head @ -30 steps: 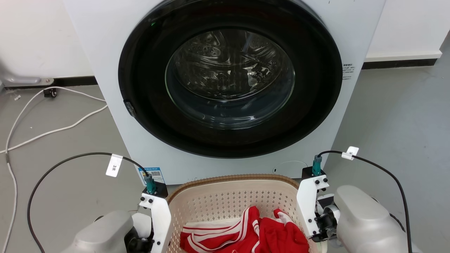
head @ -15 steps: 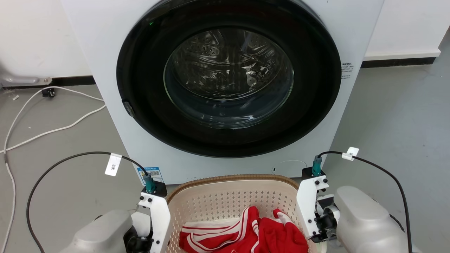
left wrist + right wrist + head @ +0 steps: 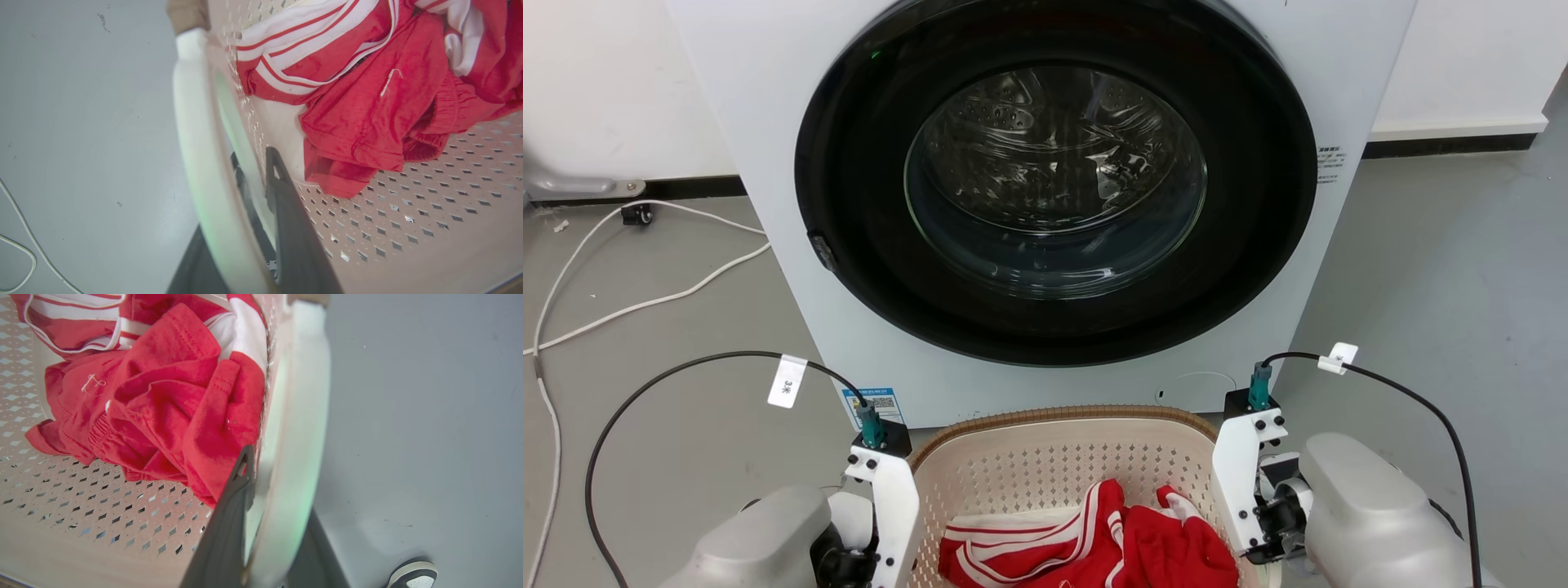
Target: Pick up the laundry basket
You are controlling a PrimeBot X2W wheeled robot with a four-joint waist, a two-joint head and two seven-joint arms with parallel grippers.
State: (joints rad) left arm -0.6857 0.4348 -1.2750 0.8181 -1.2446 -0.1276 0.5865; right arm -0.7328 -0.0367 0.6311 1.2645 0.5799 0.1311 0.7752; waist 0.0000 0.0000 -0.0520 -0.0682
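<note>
A cream perforated laundry basket [image 3: 1054, 457] with a brown woven rim is seen on the grey floor [image 3: 1421, 286], directly in front of a white washer [image 3: 768, 122] whose round door is shut. A red garment [image 3: 1111, 547] with white stripes is heaped inside. The basket is flanked by two pale forearms. The left gripper [image 3: 249, 171] is closed on the left white handle [image 3: 196, 143], one dark finger inside the wall and one outside. The right gripper [image 3: 273, 469] is likewise clamped on the right handle [image 3: 302, 416]. A white cable [image 3: 645, 302] is trailed across the floor at left. The toe of a shoe [image 3: 412, 573] is glimpsed beside the basket.
</note>
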